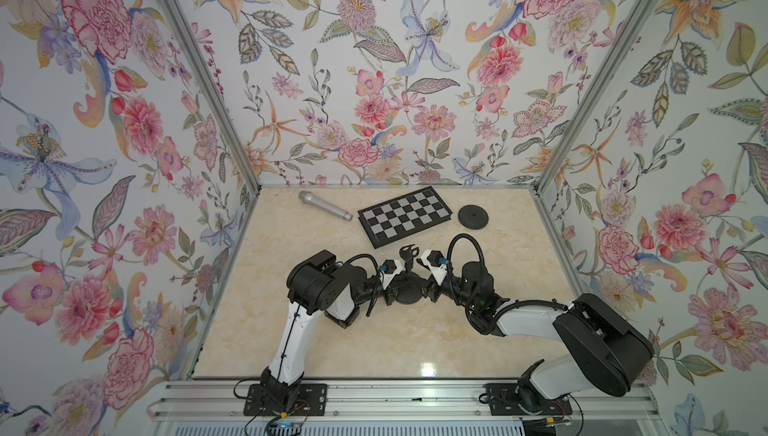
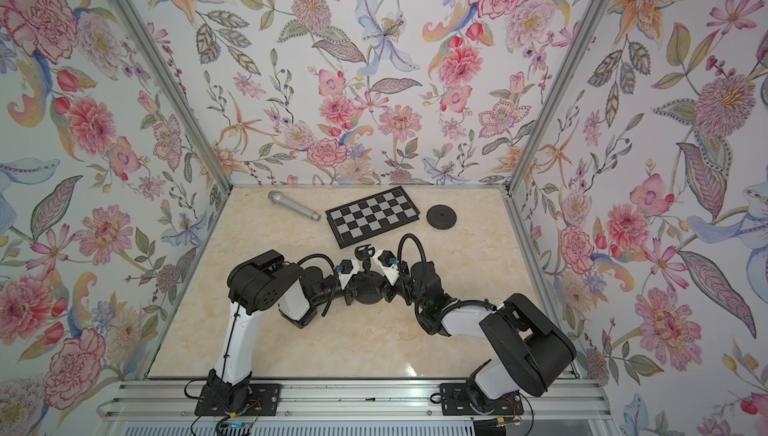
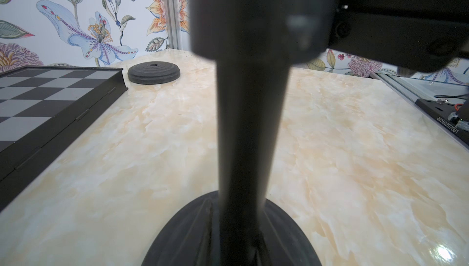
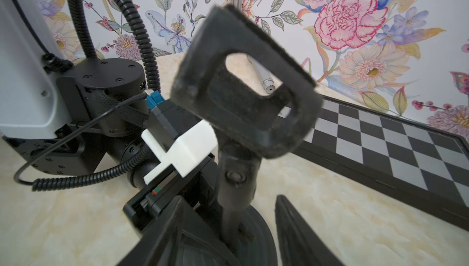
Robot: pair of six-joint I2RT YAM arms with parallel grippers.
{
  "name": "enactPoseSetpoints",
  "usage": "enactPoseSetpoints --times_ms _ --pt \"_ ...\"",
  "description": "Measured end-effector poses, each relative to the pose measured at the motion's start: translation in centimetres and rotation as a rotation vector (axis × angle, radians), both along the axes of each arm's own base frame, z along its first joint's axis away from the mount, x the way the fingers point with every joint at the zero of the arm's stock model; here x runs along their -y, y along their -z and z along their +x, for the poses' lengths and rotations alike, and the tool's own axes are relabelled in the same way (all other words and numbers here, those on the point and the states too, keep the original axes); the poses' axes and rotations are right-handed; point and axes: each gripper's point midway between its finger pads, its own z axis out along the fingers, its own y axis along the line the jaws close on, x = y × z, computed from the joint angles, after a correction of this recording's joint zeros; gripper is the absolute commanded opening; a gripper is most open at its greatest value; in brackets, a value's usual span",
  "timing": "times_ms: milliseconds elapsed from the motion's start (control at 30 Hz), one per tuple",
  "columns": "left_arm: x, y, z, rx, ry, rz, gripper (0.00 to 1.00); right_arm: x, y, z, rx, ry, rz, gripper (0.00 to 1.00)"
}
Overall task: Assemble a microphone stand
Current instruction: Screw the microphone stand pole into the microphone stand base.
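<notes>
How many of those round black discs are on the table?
2. The back disc lies alone, right of the chessboard; the front disc is nearer, under the upright pole. Others may be hidden beneath the robot.

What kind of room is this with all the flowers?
Probably a small robot test booth, not a real room: flowered panels in an aluminium frame wall in a marble-look tabletop, and two robot arms are bolted to a rail.
</notes>
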Motion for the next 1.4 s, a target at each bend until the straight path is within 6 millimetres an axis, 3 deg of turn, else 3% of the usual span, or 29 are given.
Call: enactPoseSetpoints --times_ms 167,400,500,700,833,867,933,1033,1167,1400 --pt "0.0 0.0 0.0 0.0 0.003 -0.001 0.26 -0.6 -1.4 1.5 0.034 -0.057 0.001 0.44" --pt "0.0 0.1 -0.1 -0.01 0.009 -0.003 0.26 -1.6 -1.5 2.1 0.008 -0.079 0.012 0.0" --pt "0.0 0.1 0.1 -0.018 0.0 -0.005 0.26 -1.4 -1.5 2.8 -0.028 0.004 0.03 0.0" --pt "-0.2 0.1 0.5 -0.038 -0.018 -0.012 0.25 -2.3 -1.5 2.1 -0.015 0.282 0.05 0.0" --pt "-0.4 0.2 0.6 -0.038 -0.019 -0.013 0.23 -1.8 -1.4 2.2 -0.015 0.431 0.084 0.0" --pt "-0.4 0.1 0.6 -0.038 -0.018 -0.014 0.22 -1.6 -1.4 2.3 -0.018 0.449 0.093 0.07" --pt "-0.3 0.1 0.5 -0.037 -0.011 -0.014 0.2 -1.2 -1.4 2.2 -0.02 0.446 0.11 0.39" --pt "-0.3 0.1 0.5 -0.027 -0.01 -0.01 0.17 -0.6 -0.4 1.2 -0.037 0.348 0.086 0.59" --pt "-0.3 0.1 0.5 -0.019 -0.008 -0.008 0.17 0.7 1.2 -0.1 -0.074 0.182 0.04 0.62" --pt "-0.2 0.1 0.3 -0.005 0.008 -0.006 0.19 1.7 -1.0 -0.5 0.006 -0.047 0.021 0.63"
